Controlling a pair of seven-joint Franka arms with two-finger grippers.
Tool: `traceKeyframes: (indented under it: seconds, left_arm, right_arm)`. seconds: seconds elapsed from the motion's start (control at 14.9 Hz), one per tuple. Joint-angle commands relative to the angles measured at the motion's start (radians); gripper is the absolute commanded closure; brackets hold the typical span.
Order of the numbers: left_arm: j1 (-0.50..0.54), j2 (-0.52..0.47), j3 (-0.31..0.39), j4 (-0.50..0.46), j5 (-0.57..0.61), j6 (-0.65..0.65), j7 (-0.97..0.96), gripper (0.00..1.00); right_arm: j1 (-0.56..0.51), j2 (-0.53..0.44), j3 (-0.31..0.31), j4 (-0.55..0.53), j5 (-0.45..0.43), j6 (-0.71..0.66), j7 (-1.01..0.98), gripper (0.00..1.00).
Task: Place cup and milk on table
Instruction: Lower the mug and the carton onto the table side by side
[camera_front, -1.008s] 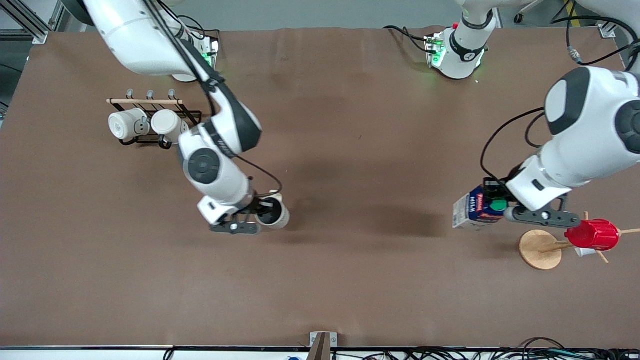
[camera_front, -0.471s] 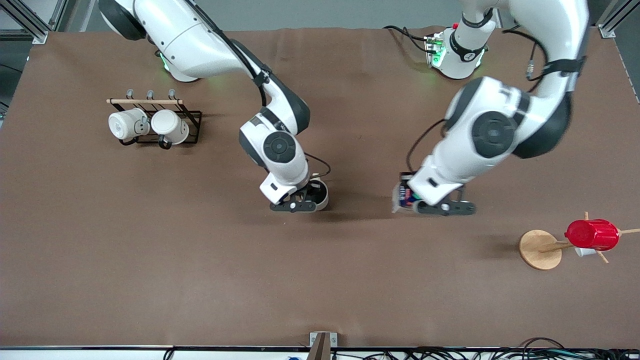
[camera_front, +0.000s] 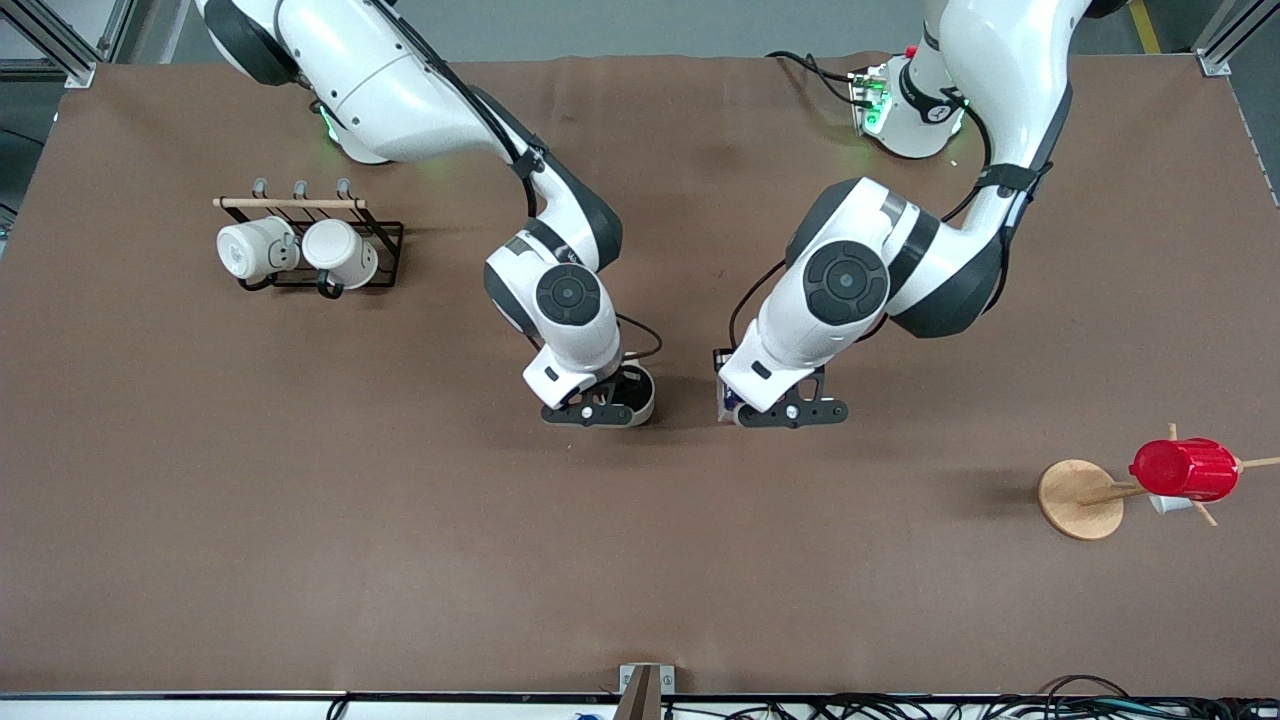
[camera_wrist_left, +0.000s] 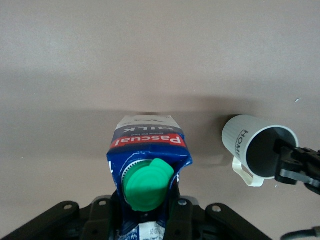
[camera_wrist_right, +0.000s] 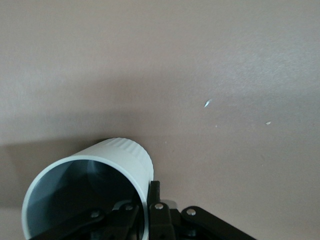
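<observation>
Two arms: both reach to the middle of the table (camera_front: 300, 560), their grippers side by side.
Table: matte brown sheet, by far the largest thing in view.
Left gripper (camera_front: 790, 412): clamped on the milk (camera_wrist_left: 149, 162), well above the tabletop; whether the carton's base touches the sheet cannot be told.
Right gripper (camera_front: 592, 414): pinched on the rim of the cup (camera_wrist_right: 95, 192), one finger inside and one outside.
Milk: dark-blue and white gable-top carton, round green cap, red band with lettering; just beside the cup, toward the left arm's end.
Cup: cream-white ribbed wall, dark grey inside, loop handle, small dark letters on its side; low at the table's middle.
Wire rack (camera_front: 300, 245): well apart from the cup toward the right arm's end, two white mugs (camera_front: 295, 250) on it.
Wooden stand (camera_front: 1085, 498): well apart from the cup toward the left arm's end, a red ribbed cup (camera_front: 1185, 470) on a peg.
</observation>
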Motion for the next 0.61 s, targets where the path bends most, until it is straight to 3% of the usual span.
traceKeyframes:
  seconds: [0.0, 0.07, 0.13, 0.2, 0.54]
  left_arm:
    - [-0.025, 0.034, 0.006, 0.030, 0.007, 0.033, -0.067, 0.74]
    - [-0.036, 0.037, 0.006, 0.030, 0.007, 0.049, -0.081, 0.74]
    - [-0.039, 0.046, 0.006, 0.030, 0.007, 0.068, -0.087, 0.74]
    - [-0.041, 0.049, 0.006, 0.030, 0.007, 0.077, -0.092, 0.74]
    - [-0.058, 0.075, 0.008, 0.030, 0.009, 0.129, -0.106, 0.74]
  right_arm:
    - [-0.011, 0.014, 0.009, 0.012, -0.024, 0.014, 0.056, 0.92]
    - [-0.008, 0.015, 0.009, 0.011, -0.022, 0.015, 0.058, 0.76]
    - [-0.006, 0.015, 0.009, 0.011, -0.024, 0.017, 0.061, 0.46]
    - [-0.005, 0.015, 0.009, 0.008, -0.034, 0.023, 0.061, 0.00]
    - [-0.037, -0.046, 0.010, 0.006, -0.041, -0.061, 0.064, 0.00]
